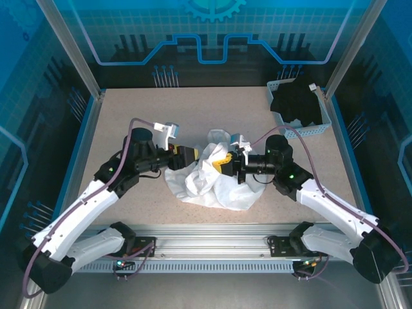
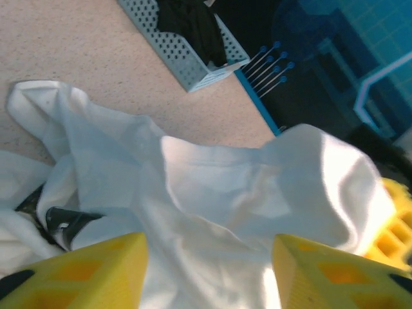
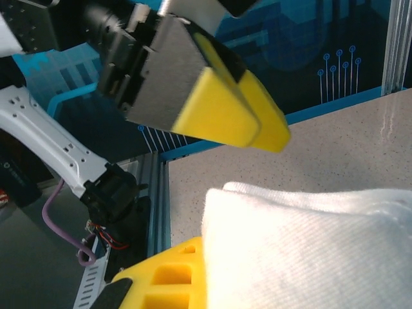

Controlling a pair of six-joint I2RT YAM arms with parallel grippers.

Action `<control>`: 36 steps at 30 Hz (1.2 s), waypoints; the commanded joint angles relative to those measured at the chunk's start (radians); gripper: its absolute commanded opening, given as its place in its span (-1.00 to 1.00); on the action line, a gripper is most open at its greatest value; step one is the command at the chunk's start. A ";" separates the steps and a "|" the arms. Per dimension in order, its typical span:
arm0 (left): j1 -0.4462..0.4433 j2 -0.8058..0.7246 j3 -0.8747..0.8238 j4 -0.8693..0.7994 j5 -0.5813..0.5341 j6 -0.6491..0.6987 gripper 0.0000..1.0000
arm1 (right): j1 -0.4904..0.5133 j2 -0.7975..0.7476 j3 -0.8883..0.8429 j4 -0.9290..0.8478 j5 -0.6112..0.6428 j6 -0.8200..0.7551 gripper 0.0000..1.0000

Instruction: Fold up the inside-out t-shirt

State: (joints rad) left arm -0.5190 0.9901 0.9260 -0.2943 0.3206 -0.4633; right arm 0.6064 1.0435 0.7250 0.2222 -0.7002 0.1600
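White t-shirt (image 2: pixel 212 187) lies inside the half-open left end effector (image 2: pixel 209 241).

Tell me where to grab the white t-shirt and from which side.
Grip the loose fold poking out at the far end of the t-shirt, coming in low from the left. The rest is a crumpled heap; that fold likely offers a thin free edge to pinch.

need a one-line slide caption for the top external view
Left gripper and right gripper face each other across the crumpled t-shirt; basket with black garment at far right.
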 commanded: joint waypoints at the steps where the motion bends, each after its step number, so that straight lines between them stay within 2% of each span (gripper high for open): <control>1: 0.006 0.073 -0.009 -0.008 0.046 -0.089 0.24 | -0.008 -0.038 -0.001 -0.033 -0.005 -0.071 -1.00; 5: 0.002 0.120 -0.089 0.212 0.208 -0.258 0.36 | 0.006 -0.044 -0.020 -0.023 0.018 -0.084 -1.00; 8: 0.002 0.150 -0.110 0.300 0.231 -0.308 0.37 | 0.023 -0.029 -0.021 -0.028 0.022 -0.101 -1.00; 10: 0.001 0.171 -0.107 0.342 0.245 -0.326 0.30 | 0.033 -0.019 -0.016 -0.036 0.023 -0.110 -1.00; 13: 0.001 0.212 -0.099 0.406 0.278 -0.362 -0.07 | 0.046 -0.023 -0.013 -0.054 0.034 -0.124 -1.00; 18: 0.004 0.226 -0.066 0.429 0.292 -0.348 -0.90 | 0.050 -0.069 -0.032 -0.078 0.075 -0.141 -1.00; 19: 0.005 0.220 -0.057 0.427 0.288 -0.335 -1.00 | 0.050 -0.079 -0.037 -0.081 0.082 -0.143 -1.00; 23: 0.018 0.158 -0.044 0.438 0.256 -0.276 -1.00 | 0.054 -0.110 -0.058 -0.107 0.125 -0.159 -1.00; 27: 0.024 0.082 -0.052 0.475 0.230 -0.208 -1.00 | 0.075 -0.128 -0.079 -0.125 0.172 -0.176 -0.88; 30: 0.024 0.029 -0.060 0.497 0.220 -0.160 -1.00 | 0.092 -0.134 -0.091 -0.123 0.200 -0.183 -0.86; 34: 0.024 -0.015 -0.061 0.415 0.162 -0.108 -1.00 | 0.100 -0.143 -0.095 -0.113 0.224 -0.189 -0.90; 36: 0.024 -0.032 -0.070 0.393 0.157 -0.095 -1.00 | 0.101 -0.138 -0.091 -0.116 0.233 -0.191 -0.83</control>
State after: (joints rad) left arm -0.5018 0.9798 0.8429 0.1375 0.5167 -0.6285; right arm 0.6941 0.9203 0.6357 0.1108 -0.4999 -0.0105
